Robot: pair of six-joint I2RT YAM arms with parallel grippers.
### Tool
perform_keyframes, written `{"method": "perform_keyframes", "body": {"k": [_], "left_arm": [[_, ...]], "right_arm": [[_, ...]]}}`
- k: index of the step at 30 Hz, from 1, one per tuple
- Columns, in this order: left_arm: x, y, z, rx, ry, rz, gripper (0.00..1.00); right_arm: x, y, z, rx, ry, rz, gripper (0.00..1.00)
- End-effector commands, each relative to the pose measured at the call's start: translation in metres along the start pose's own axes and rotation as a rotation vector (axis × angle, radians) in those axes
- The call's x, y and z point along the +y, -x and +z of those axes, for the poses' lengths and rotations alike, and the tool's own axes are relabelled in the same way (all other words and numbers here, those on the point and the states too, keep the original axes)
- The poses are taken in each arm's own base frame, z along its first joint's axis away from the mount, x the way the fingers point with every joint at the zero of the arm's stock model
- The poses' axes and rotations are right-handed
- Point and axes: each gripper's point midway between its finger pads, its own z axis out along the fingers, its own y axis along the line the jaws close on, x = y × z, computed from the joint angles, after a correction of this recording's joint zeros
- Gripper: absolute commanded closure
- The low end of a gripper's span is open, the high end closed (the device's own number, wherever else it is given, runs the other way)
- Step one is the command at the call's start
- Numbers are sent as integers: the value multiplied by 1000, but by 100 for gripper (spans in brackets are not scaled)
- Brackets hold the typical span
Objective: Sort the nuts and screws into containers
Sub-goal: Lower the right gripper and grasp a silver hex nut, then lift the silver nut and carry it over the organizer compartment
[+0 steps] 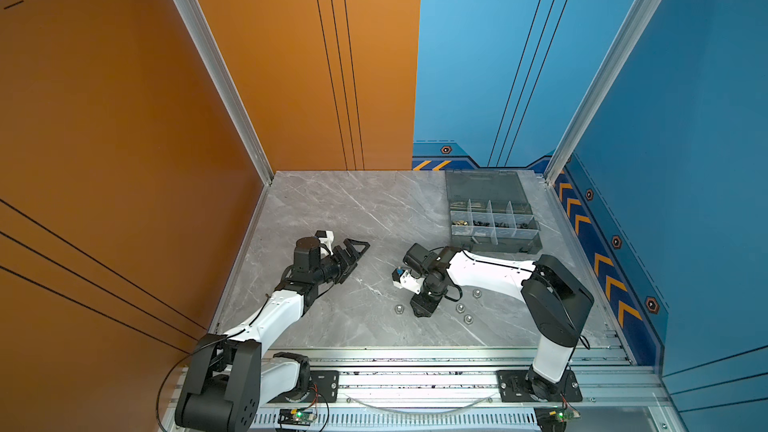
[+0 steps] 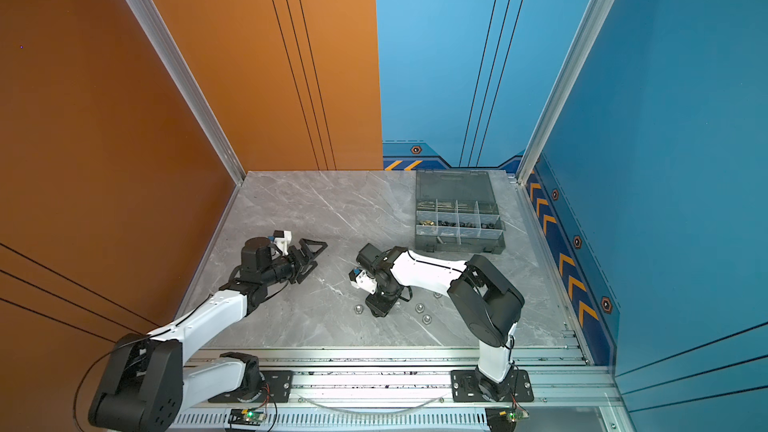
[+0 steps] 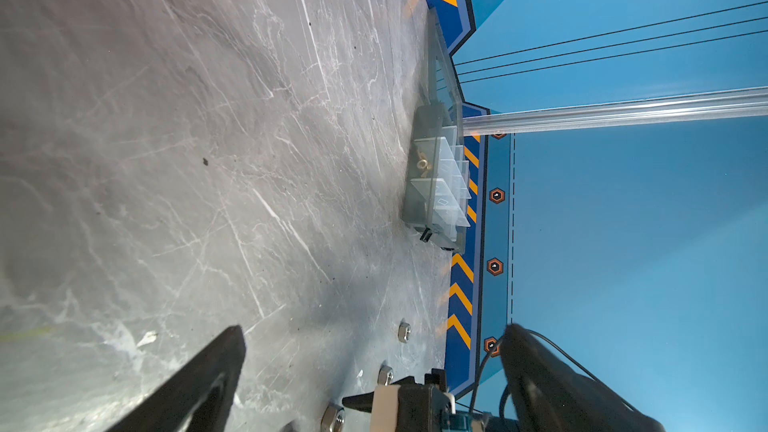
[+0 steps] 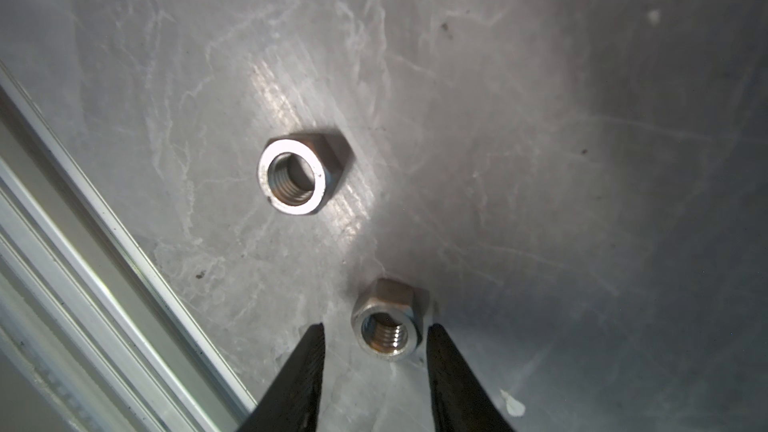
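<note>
Several silver hex nuts (image 1: 460, 308) lie loose on the marble table near its front, seen in both top views (image 2: 419, 307). My right gripper (image 1: 423, 312) points down among them. In the right wrist view it (image 4: 376, 328) stands open astride one nut (image 4: 386, 328), which rests on the table closer to one finger; a second nut (image 4: 297, 176) lies beyond. The containers are compartments of a smoky-grey organiser box (image 1: 494, 238) at the back right; small brass and black parts lie in its middle row. Screws cannot be told apart there. My left gripper (image 1: 357, 249) is open and holds nothing.
The box's lid (image 1: 482, 184) lies open toward the back wall. An aluminium rail (image 1: 415, 357) runs along the table's front edge. In the left wrist view the box (image 3: 436, 184) sits far ahead and three nuts (image 3: 404, 331) lie beside the right arm's wrist.
</note>
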Motion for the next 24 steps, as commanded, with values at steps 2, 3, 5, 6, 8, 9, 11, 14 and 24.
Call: {"method": "perform_keyframes", "body": {"k": [2, 3, 5, 6, 8, 9, 11, 14, 24], "left_arm": [[7, 0, -3, -8, 16, 13, 2], [7, 0, -3, -9, 17, 13, 2], [8, -1, -3, -8, 17, 12, 2], [8, -1, -3, -8, 17, 12, 2], [8, -1, -3, -10, 17, 12, 2], [8, -1, -4, -9, 16, 11, 2], [8, -1, -4, -10, 16, 12, 2], [9, 0, -5, -14, 18, 10, 2], [10, 0, -8, -21, 17, 8, 2]], "right_arm": [[1, -4, 10, 26, -2, 14, 58], [1, -5, 11, 30, -5, 15, 58], [0, -7, 13, 38, -13, 18, 59], [-1, -8, 14, 42, -21, 18, 60], [-2, -9, 16, 48, -28, 20, 61], [-3, -10, 17, 55, -33, 22, 62], [-6, -12, 19, 64, -48, 27, 64], [-11, -15, 23, 78, -70, 31, 67], [-20, -6, -5, -26, -35, 84, 100]]}}
